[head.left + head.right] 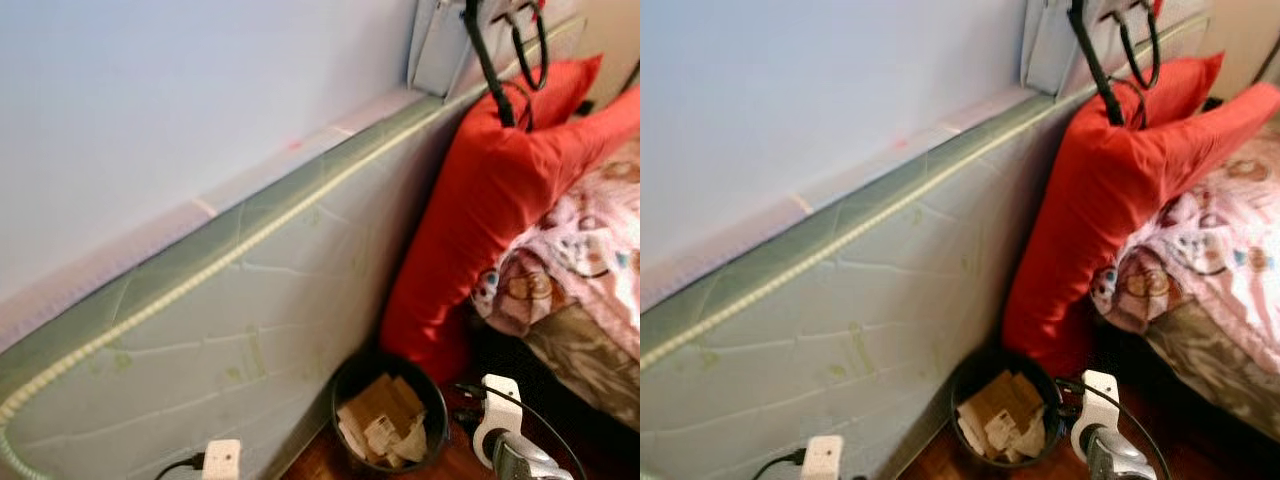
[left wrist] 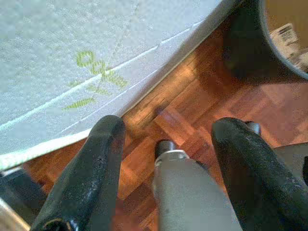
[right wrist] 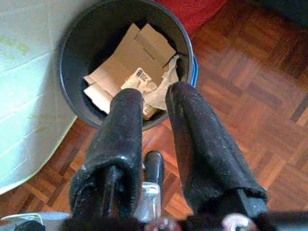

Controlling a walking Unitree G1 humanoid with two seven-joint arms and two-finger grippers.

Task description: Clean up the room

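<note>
A pale wall [image 1: 180, 90] takes up the upper left of the head views. Leaning against it on its long edge stands a grey-green quilted mattress [image 1: 230, 330], piped along its top seam and marked with faint green stitched motifs. To its right lies a bed [image 1: 590, 290] covered with a pink patterned blanket [image 1: 585, 250]. A large folded red pad stands between the mattress and the bed, touching the mattress face. Black straps [image 1: 500, 60] hang over the top of the pad from a grey item at the wall.

The floor is dark wood parquet [image 3: 250, 91]. On it, in the gap between mattress and bed, stands a black round waste bin [image 1: 390, 410], just beside the mattress and below the red pad. It holds flattened cardboard pieces [image 3: 130, 62] and crumpled paper.

The right claw [image 3: 156, 101] hangs directly above the near rim of the bin, its two black fingers [image 3: 197, 139] close together with a narrow gap and nothing between them. The left claw [image 2: 166, 139] hangs over bare parquet beside the mattress base, fingers [image 2: 91, 173] spread wide, released, nothing held; the bin's wall [image 2: 245, 43] is near it.
</note>
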